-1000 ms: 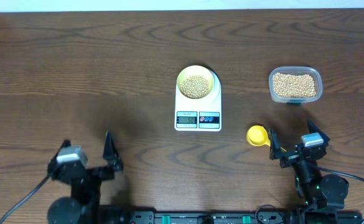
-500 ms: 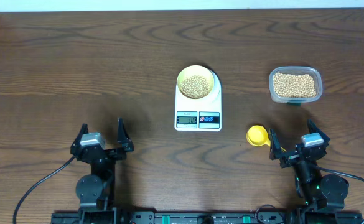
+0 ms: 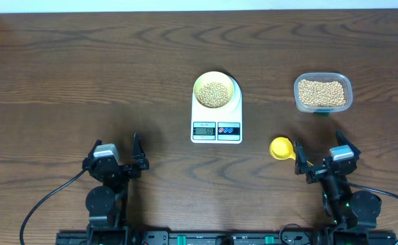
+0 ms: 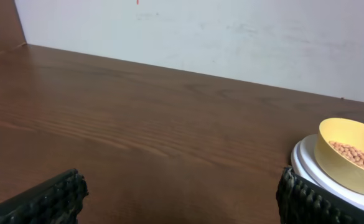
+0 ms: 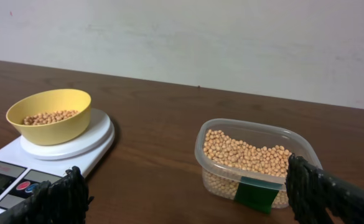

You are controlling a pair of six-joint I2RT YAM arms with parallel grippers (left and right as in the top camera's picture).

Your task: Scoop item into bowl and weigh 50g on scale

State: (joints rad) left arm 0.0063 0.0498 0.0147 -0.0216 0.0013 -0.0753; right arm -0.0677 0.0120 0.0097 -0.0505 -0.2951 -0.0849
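Observation:
The pale yellow bowl (image 3: 216,90) stands on the white scale (image 3: 216,129) at the table's middle and holds a layer of tan beans (image 3: 214,94). The right wrist view shows the bowl (image 5: 50,118) and scale (image 5: 63,150) at left. In the left wrist view the bowl (image 4: 348,158) is at the right edge. My left gripper (image 3: 115,143) sits open near the front left, nothing between its fingers (image 4: 45,200). My right gripper (image 3: 318,141) stands open at the front right, beside the yellow scoop (image 3: 281,148) lying on the table.
A clear plastic container (image 3: 322,93) of beans stands at the back right, ahead of the right gripper (image 5: 188,196); it carries a green label (image 5: 255,191). A pale wall runs behind the table's far edge.
My left arm has swung right along the front edge and now faces straight ahead. The right arm, scoop, bowl and scale have not moved.

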